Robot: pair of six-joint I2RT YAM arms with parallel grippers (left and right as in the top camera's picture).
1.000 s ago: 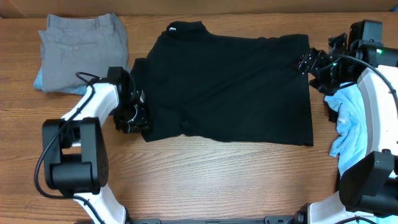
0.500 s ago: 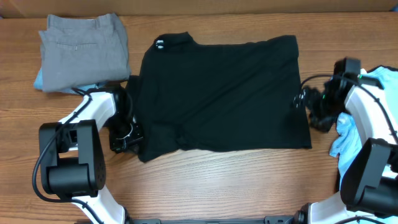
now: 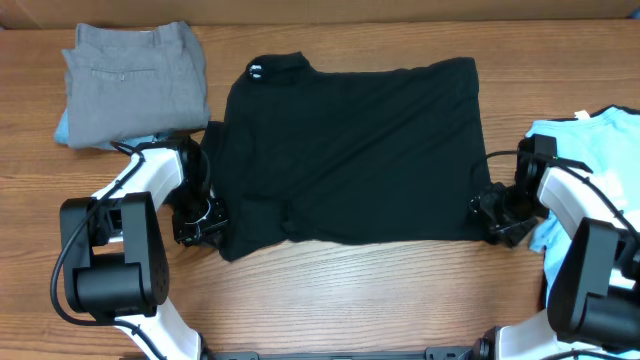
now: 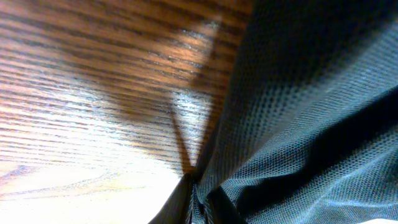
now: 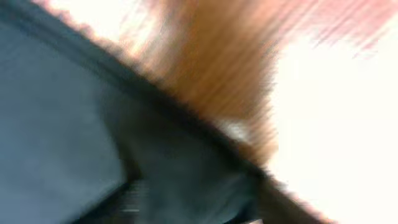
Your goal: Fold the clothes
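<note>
Black T-shirt: lay flat in the middle of the table, with its long axis running left to right and its white neck label at the far left corner.
Left gripper: sat at the shirt's near left corner. The wrist view showed black fabric gathered to a point between the fingers, so it looked clamped on the cloth.
Right gripper: sat at the near right corner, touching or just over the hem. Its wrist view was too blurred to show how wide the jaws stood or whether they held fabric, so I cannot tell.
Key relation: the 2 grippers bracketed the near long edge, 1 at each end, and the whole shirt lay beyond them toward the far side.
Likely next move: tugging that edge toward the near side to straighten the shirt, then letting go, provided the right side had a grip.
Other clothes: a light blue T-shirt lay by the right arm, and grey trousers were folded at the far left.
</note>
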